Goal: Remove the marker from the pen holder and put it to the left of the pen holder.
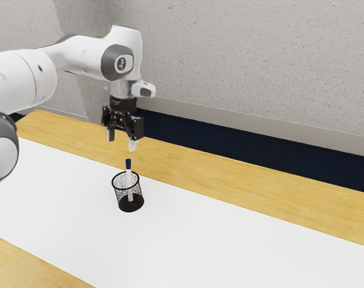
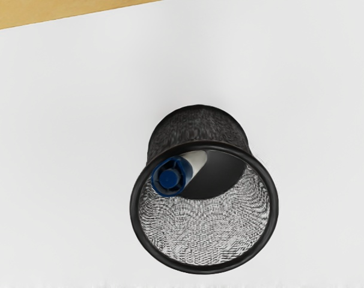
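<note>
Blue-capped marker (image 2: 169,179), inside mesh pen holder (image 2: 204,270), beneath end effector (image 1: 122,143), fingers apart

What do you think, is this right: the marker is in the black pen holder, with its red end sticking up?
Not quite: the end sticking up is blue, not red, as the wrist view shows. The marker is indeed in the black pen holder.

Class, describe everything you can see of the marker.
The marker has a white barrel and a dark blue end, ribbed inside, apparently plastic. It stands nearly upright in the black mesh pen holder, blue end up and above the rim, leaning close to the wall. The fingers are open above it, not touching.
</note>
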